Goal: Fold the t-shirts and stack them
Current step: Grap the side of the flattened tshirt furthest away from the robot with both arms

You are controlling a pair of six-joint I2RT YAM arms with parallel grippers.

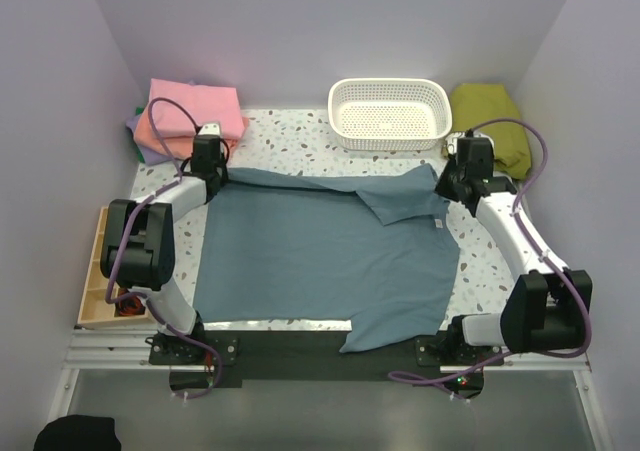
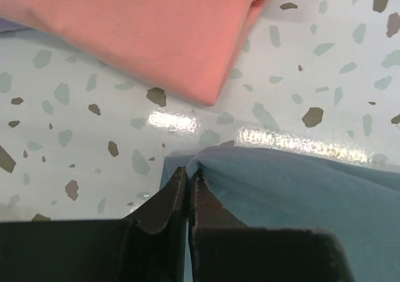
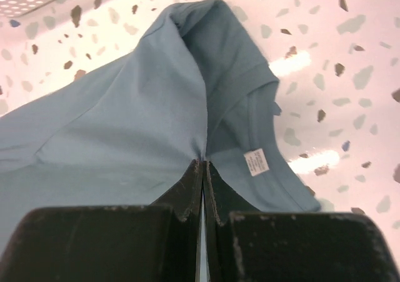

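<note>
Currently both arms stretch forward; left gripper [image 2: 189,171] and right gripper [image 3: 203,164] each pinch shut on far edge of blue shirt [image 1: 320,256]. Speckled table [image 1: 290,141], lavender walls [image 1: 330,31].

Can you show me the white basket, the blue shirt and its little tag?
white basket [image 1: 390,141]: top view, its front wall.
blue shirt [image 1: 300,256]: top view, middle of the cloth.
little tag [image 3: 255,162]: right wrist view, its middle.
</note>
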